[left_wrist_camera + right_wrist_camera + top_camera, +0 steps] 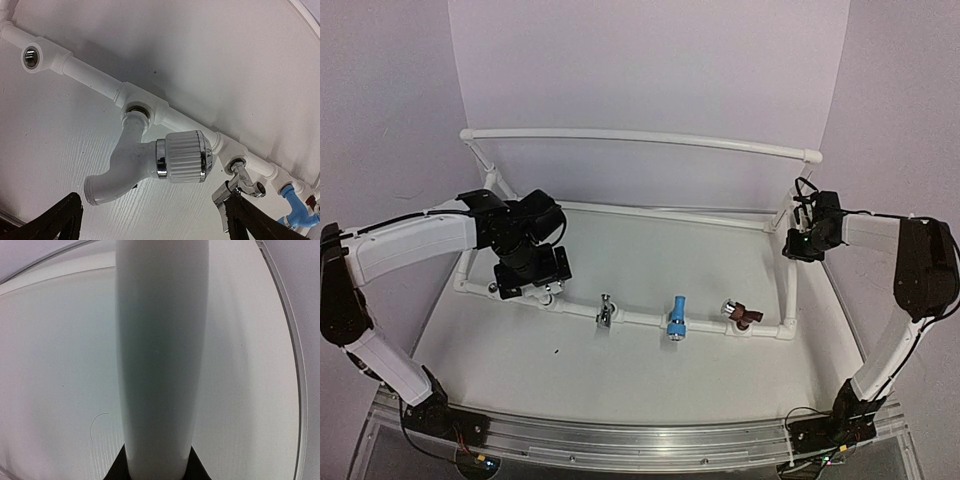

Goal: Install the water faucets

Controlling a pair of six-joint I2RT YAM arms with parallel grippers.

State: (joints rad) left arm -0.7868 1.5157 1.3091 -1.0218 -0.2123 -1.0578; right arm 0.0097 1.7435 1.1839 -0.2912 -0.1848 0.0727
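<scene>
A white plastic faucet (150, 160) with a ribbed knob sits with its threaded end in a socket (137, 109) of the white PVC pipe frame (650, 320). My left gripper (155, 227) is open, its dark fingers (60, 220) spread wide on either side below the faucet, not touching it. In the top view my left gripper (532, 282) hovers over this faucet (552, 296). A chrome faucet (606, 312), a light blue one (676, 318) and a reddish-brown one (746, 316) stand in the front pipe. My right gripper (798, 245) is shut on the frame's right side pipe (162, 340).
An empty metal-threaded socket (31, 57) sits at the left end of the front pipe. The chrome faucet (240, 182) lies close to my left gripper's right finger. The frame's raised back rail (640, 137) crosses in front of the rear wall.
</scene>
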